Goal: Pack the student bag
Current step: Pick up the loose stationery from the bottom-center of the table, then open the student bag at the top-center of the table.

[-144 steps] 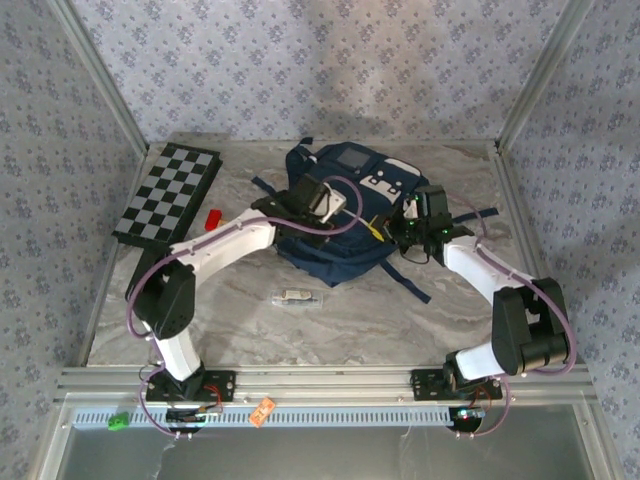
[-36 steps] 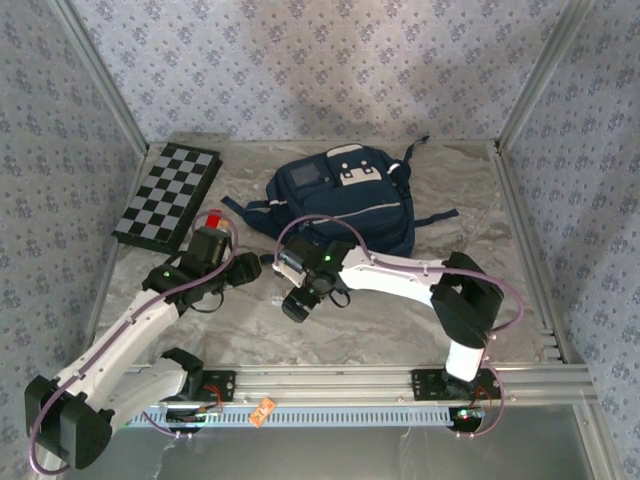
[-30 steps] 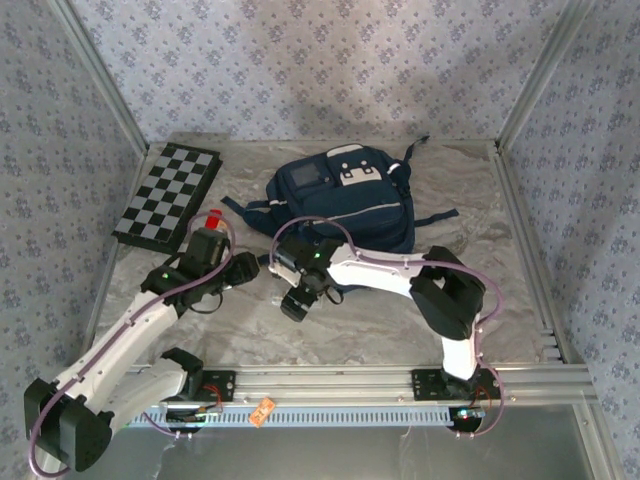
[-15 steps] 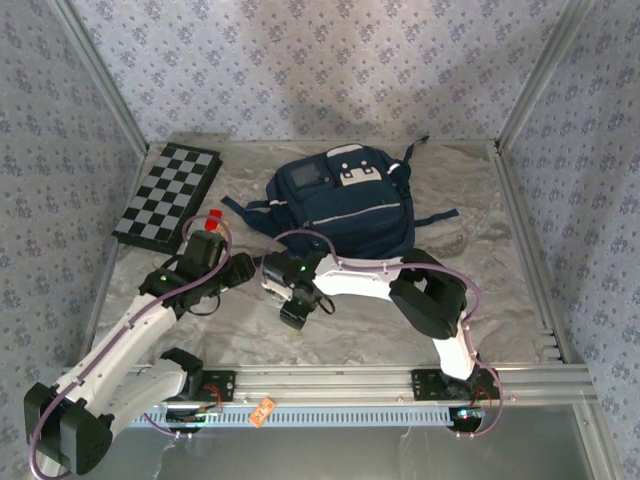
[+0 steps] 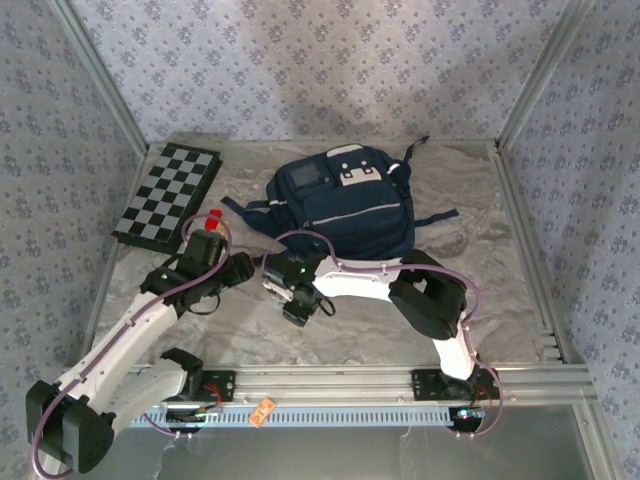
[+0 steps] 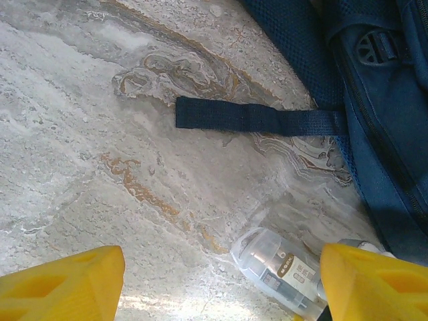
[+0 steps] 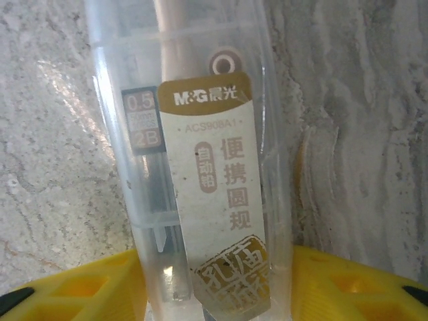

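The student bag, a navy backpack with white patches, lies at the back middle of the table; its edge and a loose strap appear in the left wrist view. A clear plastic case with a gold-and-white label lies on the marble in front of the bag. My right gripper is down over it, and its yellow fingers are open on both sides of the case. My left gripper hovers just left of it, open, with the case near its right finger.
A black-and-white chessboard lies at the back left. A small red object sits between the chessboard and the left arm. Metal frame rails border the table.
My right gripper has moved down and to the left onto the clear case, and its jaws have opened partway. The left arm has moved to the left, and its jaws have opened.
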{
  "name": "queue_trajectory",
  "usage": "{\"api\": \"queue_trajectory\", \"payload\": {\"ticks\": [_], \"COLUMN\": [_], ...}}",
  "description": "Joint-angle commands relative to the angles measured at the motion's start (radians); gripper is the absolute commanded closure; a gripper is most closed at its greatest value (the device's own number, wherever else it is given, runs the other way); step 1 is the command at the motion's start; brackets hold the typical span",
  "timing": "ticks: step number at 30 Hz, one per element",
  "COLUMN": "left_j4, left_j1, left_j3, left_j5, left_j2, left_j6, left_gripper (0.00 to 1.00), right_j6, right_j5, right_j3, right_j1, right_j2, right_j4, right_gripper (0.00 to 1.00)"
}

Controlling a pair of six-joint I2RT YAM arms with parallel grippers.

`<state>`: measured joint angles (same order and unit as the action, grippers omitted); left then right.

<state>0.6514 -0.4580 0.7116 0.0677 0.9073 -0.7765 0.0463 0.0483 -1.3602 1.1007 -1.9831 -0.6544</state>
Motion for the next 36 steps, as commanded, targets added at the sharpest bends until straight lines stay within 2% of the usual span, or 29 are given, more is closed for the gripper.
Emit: {"api": "queue_trajectory", "payload": {"ticks": [1,7,12,16,19,22,27,32,36], "left_j4": [-0.008,0.008,0.013,-0.032,-0.103,-0.166,-0.257,-0.323,-0.353], "left_j1": [0.008,0.012,0.017,0.018,0.015,-0.012,-0.146,-0.281,-0.344], "left_j3": [0.011,0.033,0.075,0.126,0.185,0.251,0.345,0.409,0.474], "left_j5": [-0.010,-0.001,0.034,0.096,0.067,0.034,0.076,0.056,0.048], "left_j2": [0.009,0.008,0.014,0.042,0.102,0.188,0.335,0.490,0.614], "left_j6": [-0.003,0.015,0.050,0.140,0.222,0.328,0.587,0.812,0.915], "left_gripper": [0.24,0.23,0.23,0.23,0.23,0.23,0.21,0.19,0.19], "right_j6": [0.008,0.022,0.079,0.142,0.183,0.235,0.290,0.269,0.255], "right_j5": [0.027,0.009,0.001,-0.038,-0.065,-0.093,-0.142,-0.142,-0.162], "right_j3": [0.014,0.035,0.089,0.142,0.159,0.159,0.157,0.136,0.141], "right_j1": [0.001,0.001,0.001,-0.006,-0.034,-0.106,-0.288,-0.466,-0.567], "right_j2": [-0.011,0.055,0.174,0.312,0.430,0.541,0.705,0.786,0.794], "right_j4": [-0.029,-0.038,-0.059,-0.110,-0.161,-0.245,-0.397,-0.521,-0.552], "right_gripper": [0.49,0.51,0.52,0.51,0.51,0.51,0.51,0.51,0.51]}}
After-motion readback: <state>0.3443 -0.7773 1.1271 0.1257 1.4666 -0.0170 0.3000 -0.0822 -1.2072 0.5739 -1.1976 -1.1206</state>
